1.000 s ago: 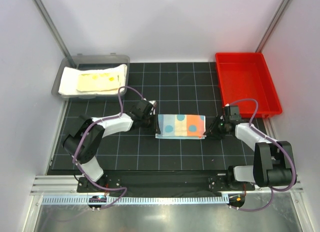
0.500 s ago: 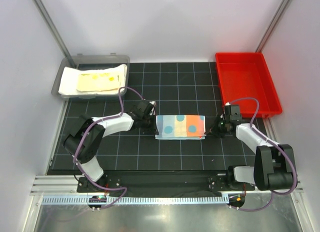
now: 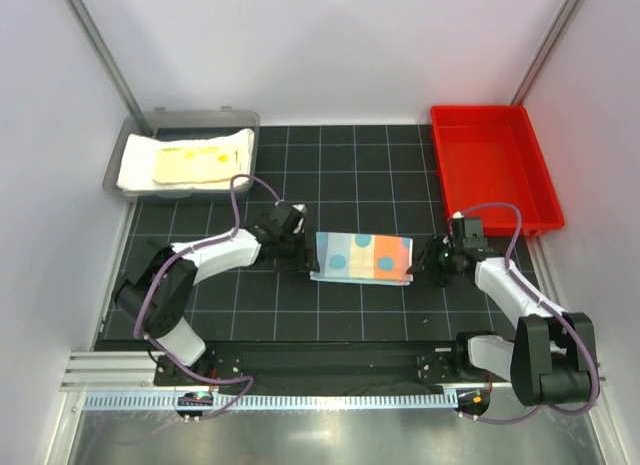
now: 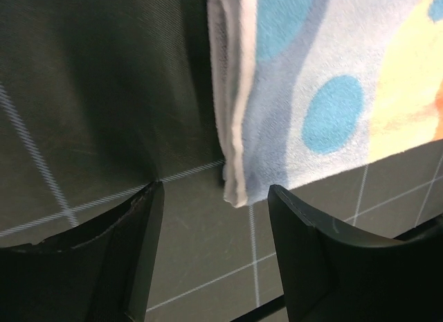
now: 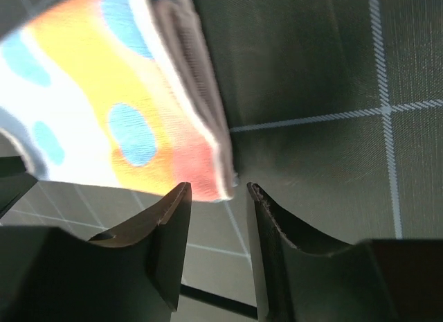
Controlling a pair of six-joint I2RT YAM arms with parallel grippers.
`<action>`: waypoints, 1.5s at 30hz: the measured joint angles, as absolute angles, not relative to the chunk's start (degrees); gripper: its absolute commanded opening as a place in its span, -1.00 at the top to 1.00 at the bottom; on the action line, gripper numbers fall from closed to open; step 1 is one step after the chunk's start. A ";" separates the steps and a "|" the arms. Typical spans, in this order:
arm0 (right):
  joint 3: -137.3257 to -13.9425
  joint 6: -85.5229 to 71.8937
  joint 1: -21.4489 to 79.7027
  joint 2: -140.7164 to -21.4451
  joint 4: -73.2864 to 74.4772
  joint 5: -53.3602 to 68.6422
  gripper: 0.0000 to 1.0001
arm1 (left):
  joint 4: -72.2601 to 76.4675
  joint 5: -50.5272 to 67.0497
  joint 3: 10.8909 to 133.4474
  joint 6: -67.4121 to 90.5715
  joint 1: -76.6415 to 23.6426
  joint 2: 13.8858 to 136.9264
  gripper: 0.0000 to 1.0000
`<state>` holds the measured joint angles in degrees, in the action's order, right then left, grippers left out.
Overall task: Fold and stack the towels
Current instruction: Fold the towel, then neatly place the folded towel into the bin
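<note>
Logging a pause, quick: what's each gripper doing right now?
Left gripper: open, holding nothing, at the towel edge.
Right gripper: open, holding nothing.

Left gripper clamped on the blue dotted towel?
No, the left gripper is open, and the folded towel lies free on the mat.

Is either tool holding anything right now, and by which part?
Nothing is held. The left tool and right tool stand open at opposite ends of the folded towel, neither pinching it.
</note>
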<state>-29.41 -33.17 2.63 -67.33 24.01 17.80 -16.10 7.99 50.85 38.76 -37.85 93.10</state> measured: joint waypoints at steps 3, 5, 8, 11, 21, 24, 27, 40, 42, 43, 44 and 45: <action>-31.66 -33.15 2.66 -64.27 26.13 17.65 0.26 | -18.94 7.09 52.49 37.54 -36.29 93.14 -0.29; -33.41 -33.34 2.68 -63.16 26.20 17.98 0.31 | -19.57 7.84 54.02 36.64 -34.72 93.73 -0.27; -34.74 -34.41 3.20 -63.33 24.03 19.94 0.33 | -18.74 10.66 56.38 35.22 -32.10 96.33 -0.25; -34.68 -36.29 4.84 -65.82 19.11 24.12 0.32 | -17.76 13.23 56.99 34.22 -31.09 98.85 -0.25; -25.89 -39.18 7.51 -79.18 1.69 31.97 0.32 | -12.25 21.78 57.71 34.35 -31.11 102.21 -0.18; -25.54 -39.18 7.44 -79.00 0.05 32.29 0.31 | -10.20 23.53 57.28 34.76 -31.09 102.83 -0.11; -25.39 -39.20 7.46 -78.32 -0.12 32.16 0.28 | -8.47 24.73 56.80 35.64 -31.09 103.39 0.04; -28.47 -38.52 7.53 -63.02 8.64 29.80 -0.99 | -9.15 25.08 57.52 37.43 -31.24 105.32 1.00; -29.82 -38.54 7.55 -60.05 10.15 29.50 -0.99 | -11.84 23.73 59.31 37.58 -31.44 105.51 1.00; -30.61 -38.54 7.55 -58.78 10.90 29.32 -0.99 | -13.17 22.96 60.38 37.71 -31.51 105.60 1.00; -31.40 -38.52 7.55 -57.71 11.53 29.19 -0.99 | -14.39 22.26 61.60 38.02 -31.53 105.60 1.00; -32.14 -38.52 7.55 -56.86 12.12 29.08 -0.99 | -15.42 21.78 62.85 38.33 -31.53 105.60 1.00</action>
